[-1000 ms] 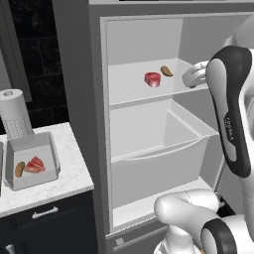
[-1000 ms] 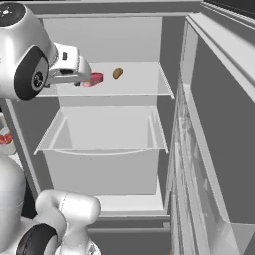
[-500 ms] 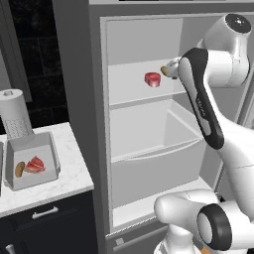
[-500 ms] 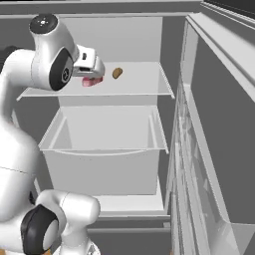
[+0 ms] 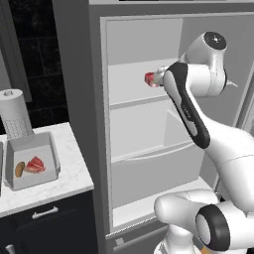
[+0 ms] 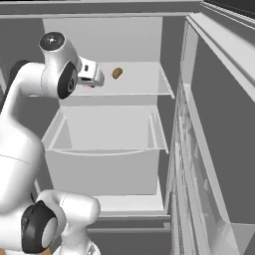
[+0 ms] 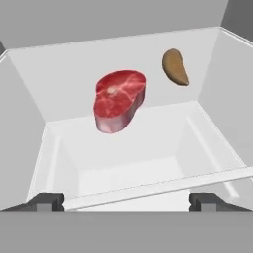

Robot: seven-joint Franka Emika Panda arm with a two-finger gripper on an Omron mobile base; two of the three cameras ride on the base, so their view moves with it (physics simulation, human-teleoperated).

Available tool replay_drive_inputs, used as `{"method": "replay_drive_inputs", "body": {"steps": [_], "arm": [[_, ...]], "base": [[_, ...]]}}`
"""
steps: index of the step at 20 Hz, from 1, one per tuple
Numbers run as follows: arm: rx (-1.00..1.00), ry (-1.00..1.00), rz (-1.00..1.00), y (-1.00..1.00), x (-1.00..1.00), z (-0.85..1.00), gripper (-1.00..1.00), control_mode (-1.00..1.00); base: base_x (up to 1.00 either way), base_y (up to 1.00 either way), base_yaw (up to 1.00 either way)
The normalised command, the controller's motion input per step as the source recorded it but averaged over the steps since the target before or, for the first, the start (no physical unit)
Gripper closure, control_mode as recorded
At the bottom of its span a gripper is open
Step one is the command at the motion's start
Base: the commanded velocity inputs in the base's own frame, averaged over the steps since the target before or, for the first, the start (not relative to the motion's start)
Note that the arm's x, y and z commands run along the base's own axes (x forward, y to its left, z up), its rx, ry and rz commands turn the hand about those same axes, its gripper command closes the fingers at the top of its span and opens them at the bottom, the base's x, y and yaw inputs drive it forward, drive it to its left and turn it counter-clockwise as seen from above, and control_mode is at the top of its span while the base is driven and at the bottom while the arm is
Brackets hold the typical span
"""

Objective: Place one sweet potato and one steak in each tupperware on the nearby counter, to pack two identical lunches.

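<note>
On the counter at the left, a tupperware holds a sweet potato and a steak side by side. To its right is the open fridge, where the gripper reaches in at the upper shelf, fingers spread wide and holding nothing. Ahead of it on that shelf lies a second steak, with a second sweet potato further right and apart from it. Below is a drawer, apparently bare.

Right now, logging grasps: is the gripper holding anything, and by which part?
Nothing is held: the gripper is open, short of the steak on the fridge shelf.
</note>
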Motion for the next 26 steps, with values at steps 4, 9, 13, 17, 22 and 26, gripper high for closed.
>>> {"method": "replay_drive_inputs", "body": {"steps": [4,9,13,17,22,26], "arm": [[0.00,0.03,0.17,0.57,0.39,0.09,-1.00,-1.00],[0.00,0.01,0.08,0.11,0.59,0.08,-1.00,-1.00],[0.00,0.11,0.00,-0.12,0.79,0.00,-1.00,-1.00],[0.00,0.07,0.00,0.00,0.47,-0.12,-1.00,-1.00],[0.00,0.00,0.00,0.00,0.18,-0.11,-1.00,-1.00],[-0.02,0.00,-0.06,0.00,0.05,-0.33,-1.00,-1.00]], "base": [[0.00,0.00,0.00],[0.00,0.00,0.00],[0.00,0.00,0.00],[0.00,0.00,0.00],[0.00,0.00,0.00],[0.00,0.00,0.00]]}}
